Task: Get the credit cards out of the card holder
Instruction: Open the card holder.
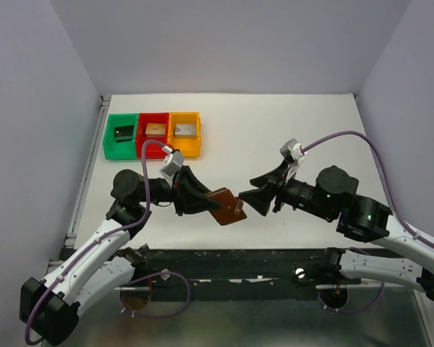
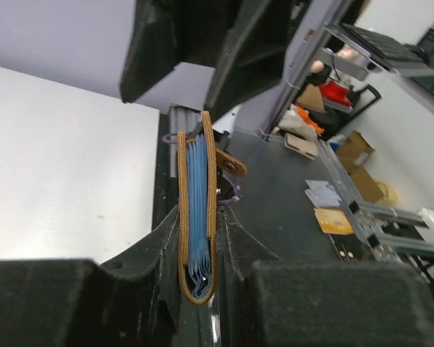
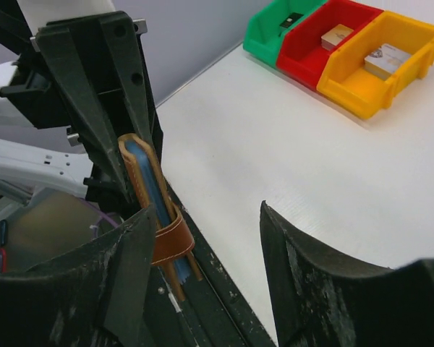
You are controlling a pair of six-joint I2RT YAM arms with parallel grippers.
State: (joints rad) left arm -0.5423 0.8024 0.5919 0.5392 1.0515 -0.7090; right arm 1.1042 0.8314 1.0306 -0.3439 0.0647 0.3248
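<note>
The left gripper (image 1: 202, 200) clamps the wallet (image 1: 228, 207) at its fold, edge-on, above the table's (image 1: 275, 130) near edge. The right gripper (image 1: 253, 196) is partly open and empty, one finger just beside the wallet. Blue layers (image 2: 197, 210) inside may be cards or pockets. Bins (image 1: 156, 131) sit side by side, leaving no bare table between.
</note>
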